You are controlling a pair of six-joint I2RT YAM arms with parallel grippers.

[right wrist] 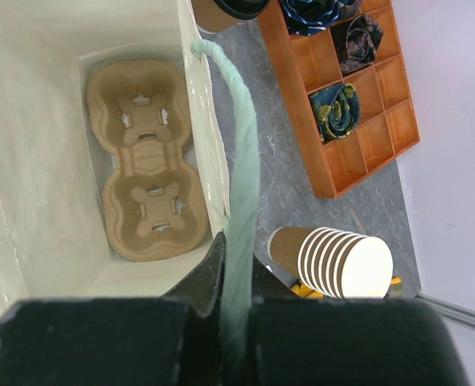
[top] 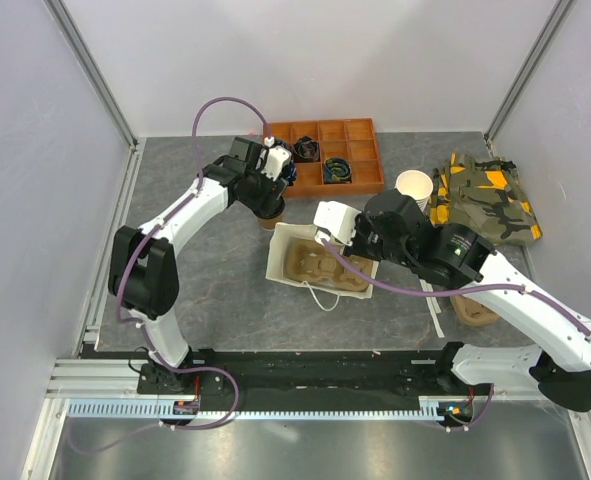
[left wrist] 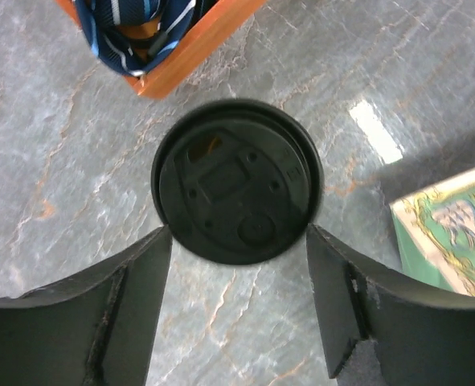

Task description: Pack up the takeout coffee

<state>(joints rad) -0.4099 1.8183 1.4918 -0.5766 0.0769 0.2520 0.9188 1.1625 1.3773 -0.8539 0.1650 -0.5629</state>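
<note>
While the left gripper [left wrist: 237, 233] straddles the takeout coffee [left wrist: 237, 181] beside the orange tray [left wrist: 193, 56], jaws wide either side of its black lid, right gripper [right wrist: 237, 257] clamped on the pale green handle [right wrist: 241, 145] of the white bag [right wrist: 28, 121], pulp carrier [right wrist: 145, 161] inside, cream cups [right wrist: 341, 261] stacked nearby, bag's green print unreadable

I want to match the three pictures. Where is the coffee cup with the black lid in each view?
Top view: coffee cup left of centre.
Left wrist: picture's middle, lid seen from above.
Right wrist: top edge, cut off.
Shared landmark: orange tray, in all three.
</note>
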